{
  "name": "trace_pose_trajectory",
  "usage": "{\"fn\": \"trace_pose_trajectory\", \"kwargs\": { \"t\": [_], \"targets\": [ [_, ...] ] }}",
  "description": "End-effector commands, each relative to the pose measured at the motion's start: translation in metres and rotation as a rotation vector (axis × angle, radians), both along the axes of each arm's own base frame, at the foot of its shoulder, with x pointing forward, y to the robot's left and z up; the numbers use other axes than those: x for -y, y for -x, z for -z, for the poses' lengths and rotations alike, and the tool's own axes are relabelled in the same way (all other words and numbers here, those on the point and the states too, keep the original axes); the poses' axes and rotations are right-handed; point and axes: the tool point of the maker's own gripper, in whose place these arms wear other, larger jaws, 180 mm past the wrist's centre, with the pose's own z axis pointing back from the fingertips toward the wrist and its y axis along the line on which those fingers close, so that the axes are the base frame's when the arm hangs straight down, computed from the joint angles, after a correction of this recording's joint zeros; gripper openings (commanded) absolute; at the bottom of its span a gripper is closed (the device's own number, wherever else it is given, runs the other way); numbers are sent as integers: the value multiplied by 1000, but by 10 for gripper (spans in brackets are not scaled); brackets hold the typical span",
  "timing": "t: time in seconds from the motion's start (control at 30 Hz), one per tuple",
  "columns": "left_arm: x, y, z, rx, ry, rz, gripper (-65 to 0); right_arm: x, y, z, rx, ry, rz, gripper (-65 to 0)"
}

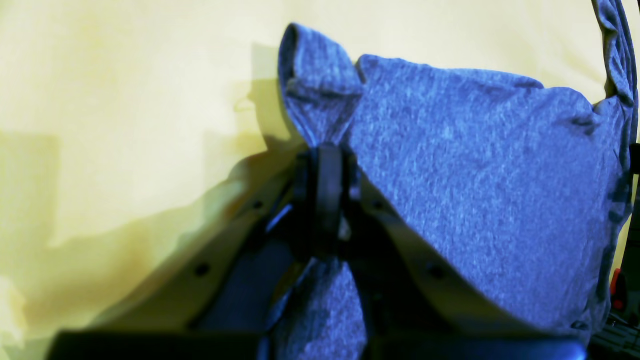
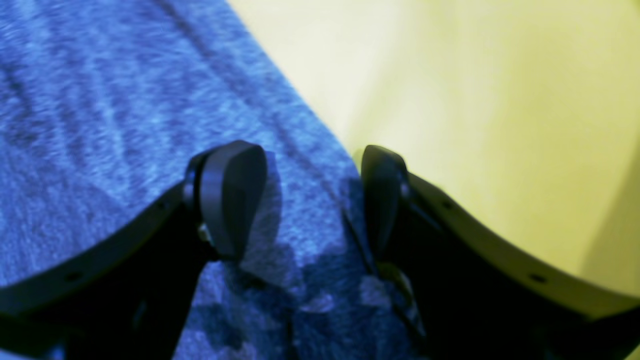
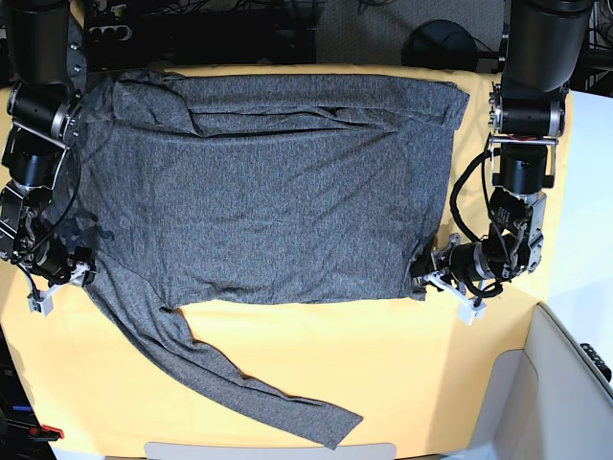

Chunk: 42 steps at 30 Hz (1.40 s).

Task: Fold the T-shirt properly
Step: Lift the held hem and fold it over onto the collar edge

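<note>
Lying spread across the yellow table [image 3: 402, 364], the grey T-shirt [image 3: 268, 192], one long sleeve [image 3: 239, 383] trailing toward the front edge. Left gripper [image 1: 320, 150] pinching a bunched corner of the fabric tight, down at the shirt's lower corner. Right gripper [image 2: 312, 195] hanging wide apart, straddling the shirt's edge, gripping nothing.

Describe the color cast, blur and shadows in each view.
Left wrist: T-shirt rendered blue, table yellow-green, left hand soft, casting a shadow. Right wrist: same cast, weave blurred, right hand dark. Base: neutral grey, sharp, evenly lit.
</note>
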Motion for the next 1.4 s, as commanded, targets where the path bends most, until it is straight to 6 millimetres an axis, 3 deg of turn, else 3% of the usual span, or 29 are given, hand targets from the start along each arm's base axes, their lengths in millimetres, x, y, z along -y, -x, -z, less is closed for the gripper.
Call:
{"fn": "trace_pose_trajectory", "kwargs": {
  "t": [0.0, 0.13, 0.2, 0.3, 0.33, 0.47, 0.67, 0.9, 1.03, 1.27, 1.37],
  "targets": [
    [-3, -1, -4, -10, -21, 17, -645, -12, -4, -3, -5, -24, -34, -309],
    [-3, -1, -4, -10, -21, 17, -645, -15, -4, -2, -7, -28, -38, -333],
    [-3, -1, -4, -10, -21, 17, -645, -15, -4, -1, -9, -28, -38, -424],
    [-3, -1, -4, -10, -21, 17, -645, -15, -3, 1, -15, -22, -41, -630],
    [-3, -1, -4, -10, -21, 17, -645, -14, -2, 2, -25, -8, -46, -650],
    [-2, -3, -6, -3, -20, 18, -645, -15, -7, -3, -17, 74, -81, -648],
    [13, -6, -35, 133, -45, 86, -645, -10, -2, -11, 13, 209, -121, -649],
    [0, 11, -42, 127, -49, 96, -645, -4, 15, -12, 31, 268, -132, -649],
    [-11, 14, -62, 162, -66, 100, -645, -2, 20, -22, 58, 312, -143, -649],
    [-20, 36, -79, 172, -93, 130, -645, 2, 30, -37, 97, 380, -160, -650],
    [-24, 49, -85, 185, -109, 137, -645, 16, 41, -46, 126, 393, -114, -650]
  ]
}}
